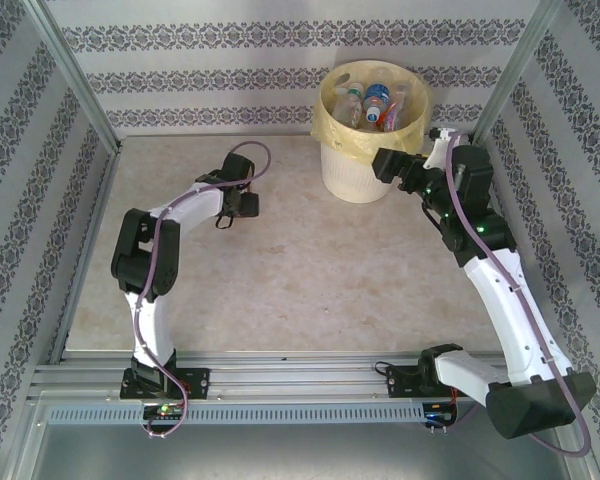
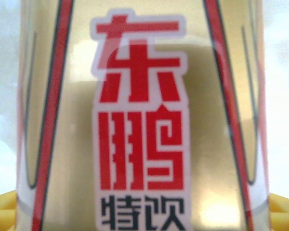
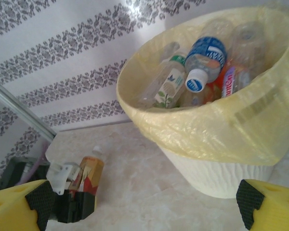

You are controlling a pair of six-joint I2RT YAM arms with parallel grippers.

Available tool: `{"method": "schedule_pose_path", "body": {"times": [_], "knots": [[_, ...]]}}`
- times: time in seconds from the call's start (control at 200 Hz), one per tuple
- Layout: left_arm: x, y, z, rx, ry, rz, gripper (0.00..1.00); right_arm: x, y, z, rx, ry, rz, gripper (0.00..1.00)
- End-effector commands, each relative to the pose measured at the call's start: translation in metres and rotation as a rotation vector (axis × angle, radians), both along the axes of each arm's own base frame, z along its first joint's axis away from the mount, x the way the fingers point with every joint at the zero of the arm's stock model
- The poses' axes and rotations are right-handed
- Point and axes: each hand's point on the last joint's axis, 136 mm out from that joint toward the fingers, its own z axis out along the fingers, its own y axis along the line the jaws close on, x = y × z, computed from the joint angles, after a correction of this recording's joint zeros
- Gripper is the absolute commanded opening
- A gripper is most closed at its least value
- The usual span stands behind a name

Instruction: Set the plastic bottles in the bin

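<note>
Between the yellow fingers [image 2: 1, 211] of the left hand [image 1: 242, 206]: the held bottle [image 2: 139, 120], clamped tight. Shows a gold label with big red characters over smaller black ones and red stripes down either side, pressed close up against the wrist camera. From the right wrist, wears a white cap and leans up and away out of that hand, low over the desk [image 1: 310, 270]; touching it or not, cannot tell.

Well off to that hand's right and farther out: the bin [image 1: 355, 182], cream-white, upright on the desk, lined with a yellow bag [image 3: 207, 130] folded down over the rim.

Just beside the bin's right wall: the right hand [image 1: 388, 162], spread wide, black pads [image 3: 38, 201] far apart. Faces the bin at close range, wall and rim straight ahead and slightly to its right.

Inside the bin, above and ahead of the right hand: the other plastic bottles [image 1: 372, 104], heaped together. Among them, a blue-labelled bottle [image 3: 206, 57] with its white cap toward the hand, a green-and-white-labelled bottle [image 3: 167, 89] to its left, a red-lettered bottle [image 3: 229, 82] to its right.
</note>
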Motion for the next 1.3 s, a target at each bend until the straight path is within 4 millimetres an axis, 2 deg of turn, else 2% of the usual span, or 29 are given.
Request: {"method": "schedule_pose_path", "body": {"times": [0.0,0.14,0.315,0.42,0.615,0.704,0.859,1.164,1.294], "knots": [[-0.004,-0.046,0.068,-0.092,-0.172,-0.167,0.46,0.001,0.015,-0.004,0.079,0.04,0.049,0.98],[-0.026,-0.094,0.118,-0.187,-0.289,-0.366,0.47,0.002,0.037,0.001,0.192,0.075,0.123,0.98],[-0.05,-0.135,0.17,-0.311,-0.4,-0.524,0.47,0.005,0.055,0.003,0.244,0.096,0.182,0.98],[-0.061,-0.15,0.193,-0.365,-0.431,-0.594,0.47,0.007,0.066,0.001,0.273,0.108,0.247,0.98],[-0.086,-0.176,0.228,-0.452,-0.482,-0.739,0.47,0.004,0.093,0.011,0.347,0.1,0.395,0.98],[-0.097,-0.185,0.237,-0.483,-0.493,-0.79,0.47,0.007,0.102,0.012,0.357,0.1,0.421,0.98],[-0.11,-0.198,0.251,-0.516,-0.536,-0.852,0.47,0.021,0.107,-0.002,0.349,0.16,0.367,0.98],[-0.129,-0.217,0.252,-0.531,-0.542,-0.959,0.47,0.028,0.12,-0.001,0.381,0.165,0.374,0.97],[-0.129,-0.219,0.25,-0.533,-0.532,-0.962,0.47,0.022,0.122,-0.005,0.364,0.18,0.394,0.79]]}}
